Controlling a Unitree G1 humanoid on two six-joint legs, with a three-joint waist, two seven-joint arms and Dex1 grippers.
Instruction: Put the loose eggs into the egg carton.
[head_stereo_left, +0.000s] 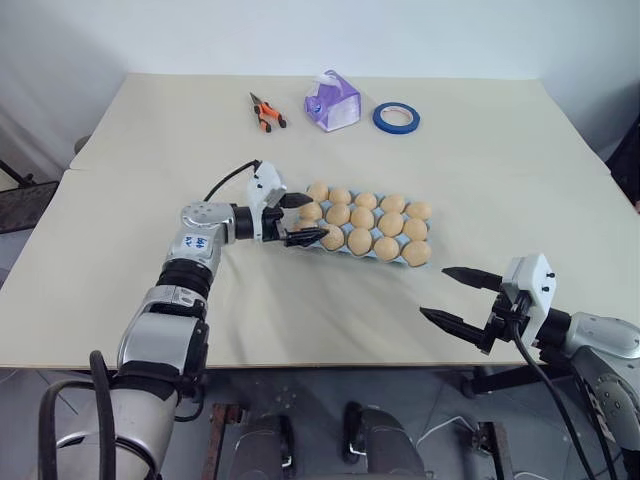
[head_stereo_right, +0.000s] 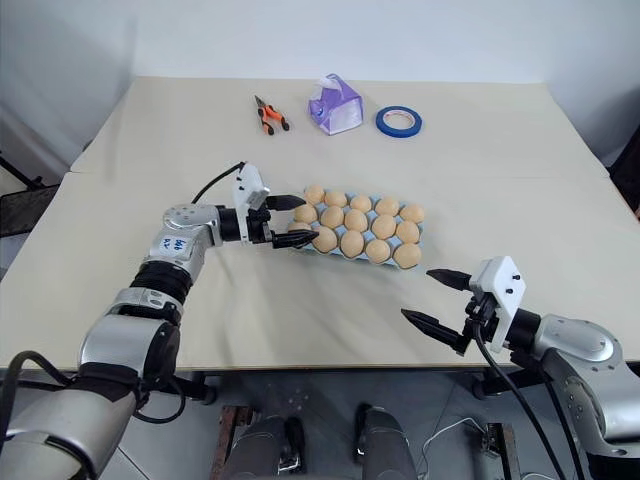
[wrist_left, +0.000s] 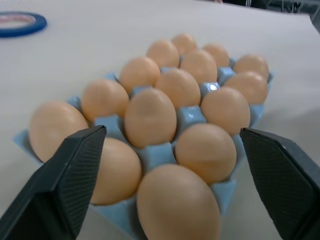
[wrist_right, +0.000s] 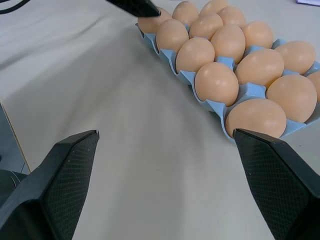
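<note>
Fifteen tan-brown eggs (head_stereo_left: 362, 218), three rows of five, sit in the cups of the light blue egg carton (head_stereo_left: 372, 256), which lies near the middle of the beige table (head_stereo_left: 480, 160), its long side running left to right and slanting slightly toward the near right. Left gripper (head_stereo_left: 304, 218): at the carton's left end, pointing level toward the right, fingers spread wide, one on the far side and one on the near side of the end egg, gripping nothing. Right gripper (head_stereo_left: 452, 295): above the near right part of the table, well apart from the carton, pointing left, fingers wide apart and empty. Far edge of table, left to right: orange-handled pliers (head_stereo_left: 266, 112), purple-and-white tissue pack (head_stereo_left: 333, 101), blue tape roll (head_stereo_left: 396, 118).
</note>
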